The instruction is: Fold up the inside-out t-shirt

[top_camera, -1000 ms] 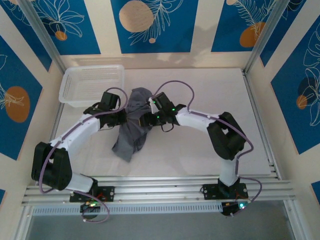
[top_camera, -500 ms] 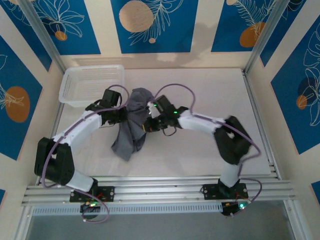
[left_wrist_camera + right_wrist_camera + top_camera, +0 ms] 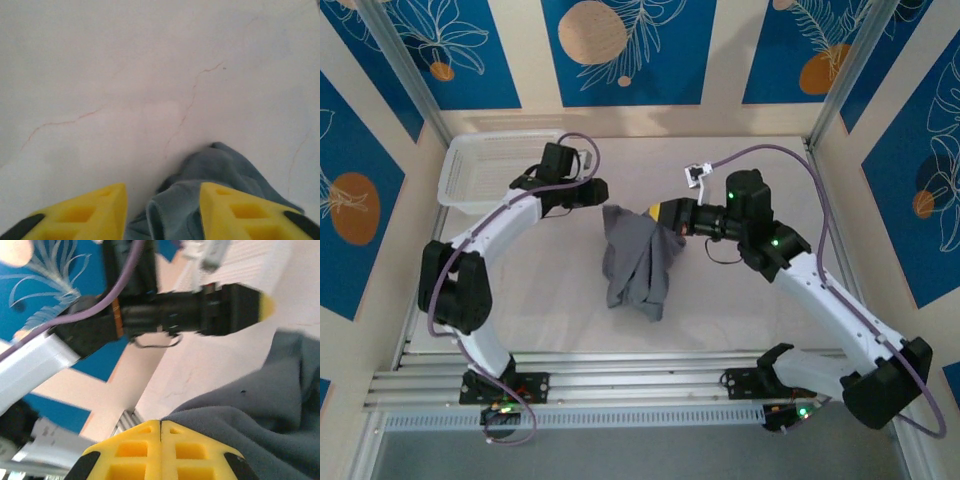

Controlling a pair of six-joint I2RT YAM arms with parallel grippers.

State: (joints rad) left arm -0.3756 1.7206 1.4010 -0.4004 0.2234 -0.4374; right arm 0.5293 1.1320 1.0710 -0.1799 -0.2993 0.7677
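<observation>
The inside-out t-shirt (image 3: 640, 262) is a bunched slate-grey heap near the middle of the table, its upper right corner raised. My right gripper (image 3: 661, 214) is shut on that corner; in the right wrist view its yellow fingers (image 3: 161, 421) press together with grey cloth (image 3: 250, 425) coming out beside them. My left gripper (image 3: 602, 190) stands open just off the shirt's upper left edge. In the left wrist view its fingers (image 3: 162, 189) are apart, and a fold of the shirt (image 3: 220, 167) lies loose between and beyond them.
A white mesh-sided basket (image 3: 485, 170) stands at the back left, close behind the left arm. Metal rails (image 3: 640, 375) run along the near edge. Patterned walls close in the table on three sides. Bare tabletop (image 3: 760, 170) lies to the right and back.
The right gripper closed on the shirt and drew it to the right, with the arm stretching out. The left gripper let go, opened and rose a little, back and to the right.
</observation>
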